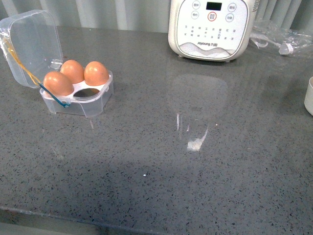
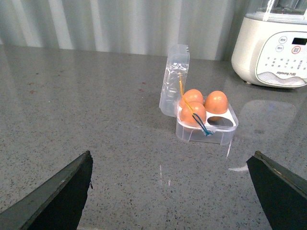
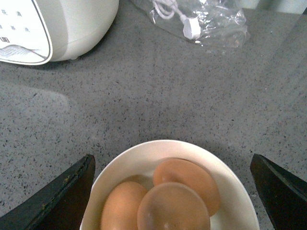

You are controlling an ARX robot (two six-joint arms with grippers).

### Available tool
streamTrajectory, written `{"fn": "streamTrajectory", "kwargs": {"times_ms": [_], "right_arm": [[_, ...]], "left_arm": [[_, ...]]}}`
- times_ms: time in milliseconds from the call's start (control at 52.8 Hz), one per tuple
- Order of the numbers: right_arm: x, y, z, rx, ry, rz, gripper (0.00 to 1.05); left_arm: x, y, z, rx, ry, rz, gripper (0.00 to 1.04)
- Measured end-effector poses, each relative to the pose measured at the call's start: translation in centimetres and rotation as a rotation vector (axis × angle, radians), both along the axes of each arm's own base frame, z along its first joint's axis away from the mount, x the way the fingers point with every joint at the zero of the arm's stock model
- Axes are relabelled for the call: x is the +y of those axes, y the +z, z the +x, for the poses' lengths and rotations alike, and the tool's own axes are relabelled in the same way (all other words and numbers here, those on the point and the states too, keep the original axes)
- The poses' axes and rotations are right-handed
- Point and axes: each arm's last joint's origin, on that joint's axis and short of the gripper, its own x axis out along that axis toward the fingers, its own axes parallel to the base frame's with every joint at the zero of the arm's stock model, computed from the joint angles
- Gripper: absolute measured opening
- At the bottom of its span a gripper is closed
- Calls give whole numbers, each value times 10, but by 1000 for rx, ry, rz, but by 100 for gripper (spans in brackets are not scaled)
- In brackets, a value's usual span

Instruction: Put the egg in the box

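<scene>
The clear box [image 1: 93,104] stands at the far left of the counter with its lid [image 1: 32,46] up. Three orange-brown eggs fill it, one being [image 1: 96,73], and the front right hollow [image 1: 88,92] is bare. The left wrist view shows the same box [image 2: 211,135] well ahead of my open left gripper [image 2: 172,153], which holds nothing. My right gripper [image 3: 171,158] hangs open over a white bowl [image 3: 144,148]. In the bowl lie an egg [image 3: 187,179], a second egg [image 3: 120,206] and a paler, blurred one [image 3: 172,211]. Neither gripper shows in the front view.
A large white appliance [image 1: 211,27] with buttons stands at the back of the grey counter. To its right lies a clear plastic bag with a white cable [image 1: 279,39]. The bowl's edge [image 1: 309,95] shows at the counter's right side. The counter's front edge runs along the bottom.
</scene>
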Motion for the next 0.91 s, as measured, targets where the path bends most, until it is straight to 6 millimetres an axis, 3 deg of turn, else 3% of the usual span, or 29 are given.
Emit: {"fn": "streamTrajectory", "kwargs": {"times_ms": [682,909], "right_arm": [[-4,-23,-12,47,0,19,97],[-8,-25,-13,48,-10,21,61]], "left_arm": [[0,0,0,0,0,0,98],[0,0,0,0,0,0,98]]}}
